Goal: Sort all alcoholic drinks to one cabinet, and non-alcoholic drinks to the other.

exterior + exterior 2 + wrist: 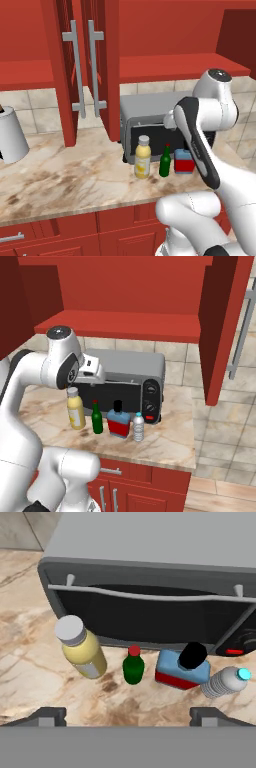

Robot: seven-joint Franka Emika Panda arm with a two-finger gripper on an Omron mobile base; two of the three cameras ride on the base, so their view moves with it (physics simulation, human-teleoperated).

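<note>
Four drinks stand in a row on the marble counter point(60, 175), in front of a toaster oven. The pale-yellow juice bottle point(82, 649) point(142, 157) point(75, 410) is leftmost. Beside it come the slim green bottle with a red cap point(133, 666) point(165, 161) point(97, 418), the squat red-and-blue bottle point(181, 668) point(183, 161) point(119, 422) and the clear water bottle point(225, 682) point(138, 427). My gripper point(129, 716) hovers above them, open, with nothing between its fingers. The red wall cabinet with two bar handles point(85, 65) stands open at the left. The cabinet door with one handle point(222, 331) hangs open at the right.
The grey toaster oven point(130, 376) sits right behind the bottles, under the red cabinet shelf point(125, 326). A white-grey paper towel roll stands at the counter's far left. Red drawer fronts point(60, 232) run below the counter edge.
</note>
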